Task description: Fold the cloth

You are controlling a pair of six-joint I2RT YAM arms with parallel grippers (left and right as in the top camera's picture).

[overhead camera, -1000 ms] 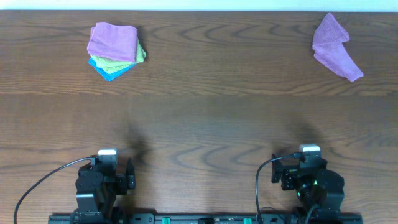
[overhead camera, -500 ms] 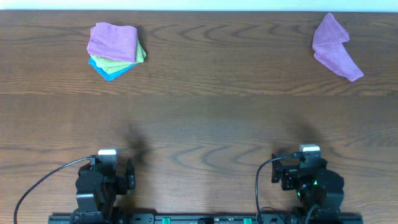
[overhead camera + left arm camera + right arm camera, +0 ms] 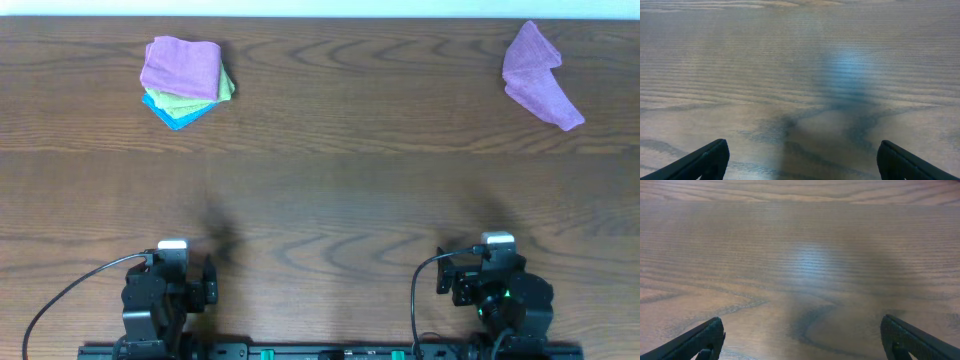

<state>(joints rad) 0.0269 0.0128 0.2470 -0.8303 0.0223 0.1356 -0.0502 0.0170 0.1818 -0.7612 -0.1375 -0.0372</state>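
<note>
Purple cloth (image 3: 538, 75), crumpled, far right corner of worktop (image 3: 330, 190); folded stack (image 3: 185, 78) far left corner; left claw (image 3: 802, 156) and right claw (image 3: 802, 332) spread wide, empty, near edge; folding apparently unstarted.

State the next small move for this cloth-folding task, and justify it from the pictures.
Probably reach the right gripper forward toward the crumpled purple cloth at far right. It lies unfolded, apart from the folded stack at far left. Both sets of jaws stand open and empty at the near edge.
</note>
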